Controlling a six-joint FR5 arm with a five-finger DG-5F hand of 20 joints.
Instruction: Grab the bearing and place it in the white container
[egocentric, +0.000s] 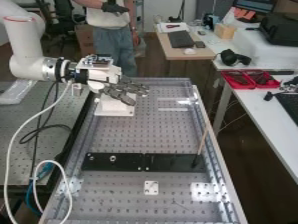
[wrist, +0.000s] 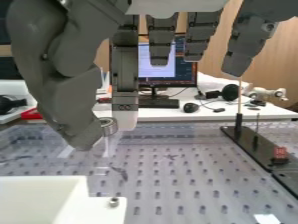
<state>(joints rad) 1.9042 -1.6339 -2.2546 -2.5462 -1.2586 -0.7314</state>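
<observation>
- The robot hand (egocentric: 121, 93) is hanging close above the container (egocentric: 113, 111), partly closed: its thumb (wrist: 72, 107) and one neighbouring finger (wrist: 125, 85) are pinching the bearing, while the other fingers are reaching out fairly straight.
- The bearing (wrist: 108, 126) is sitting between those two tips, off the tabletop (egocentric: 126, 137) and near the container; whether it is hanging directly over the opening, I cannot tell.
- The arm (egocentric: 28, 60) is reaching in on one side of the container.
- A small metal part (wrist: 114, 201) is resting on the container's ledge.
- The black strip (egocentric: 143, 162) is lying apart from the container, towards the high camera, and is carrying a red block (wrist: 280, 154).
- A thin rod (egocentric: 202, 141) is standing upright at the strip end farther from the container.
- A white plate (egocentric: 151, 188) is lying past the strip from the container.
- Red trays (egocentric: 234, 79) are resting on a separate desk (egocentric: 256, 102), well apart from the container.
</observation>
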